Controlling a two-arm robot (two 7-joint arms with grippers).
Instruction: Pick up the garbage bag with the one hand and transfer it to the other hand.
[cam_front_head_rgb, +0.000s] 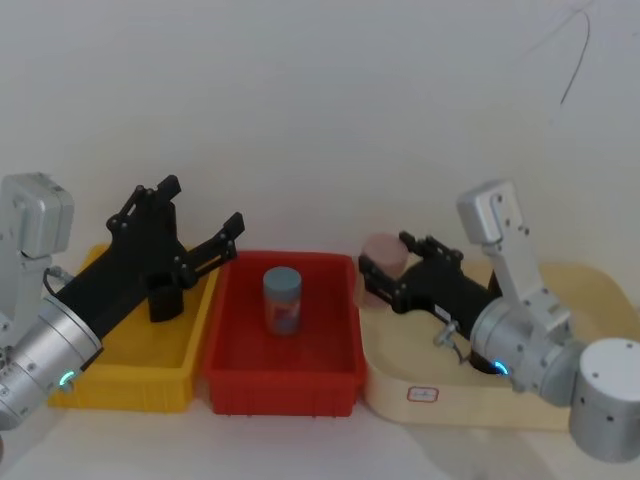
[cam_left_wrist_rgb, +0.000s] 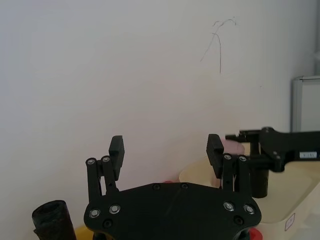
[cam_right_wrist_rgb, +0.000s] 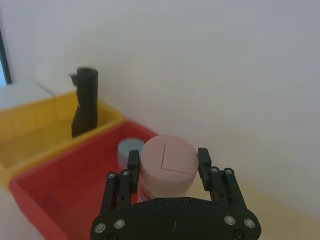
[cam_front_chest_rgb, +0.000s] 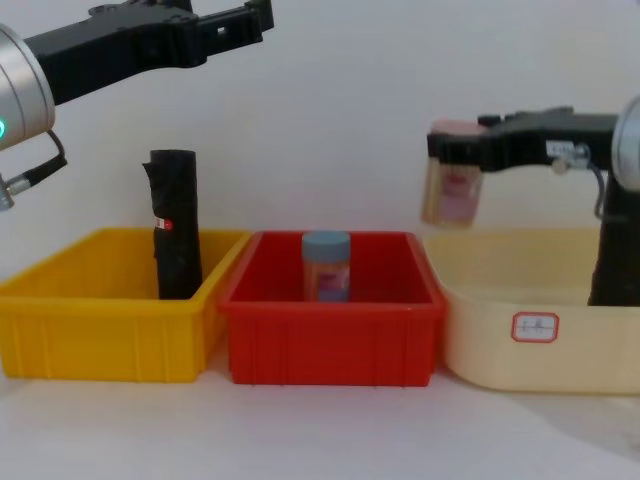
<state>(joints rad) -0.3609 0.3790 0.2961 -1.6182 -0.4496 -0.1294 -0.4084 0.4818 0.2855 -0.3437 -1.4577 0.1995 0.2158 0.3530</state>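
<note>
My left hand (cam_front_head_rgb: 203, 205) hangs open and empty, raised above the yellow plastic bin (cam_front_head_rgb: 120, 385). My right hand (cam_front_head_rgb: 385, 253) is clamped on a round pink jar (cam_right_wrist_rgb: 167, 165), held over the cream plastic bin (cam_front_chest_rgb: 500, 360). The tall, smooth black garbage bag roll (cam_front_chest_rgb: 612, 250) stands upright in that cream bin, under my right arm.

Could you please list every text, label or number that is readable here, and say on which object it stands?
No text can be read.
Cream bin: white sticker, red print blurred.
Right gripper: white label, too small.
Pink jar: reddish print, blurred.
Black roll: red-and-white mark, no legible letters.
Blue-lidded jar: label blurred.
</note>
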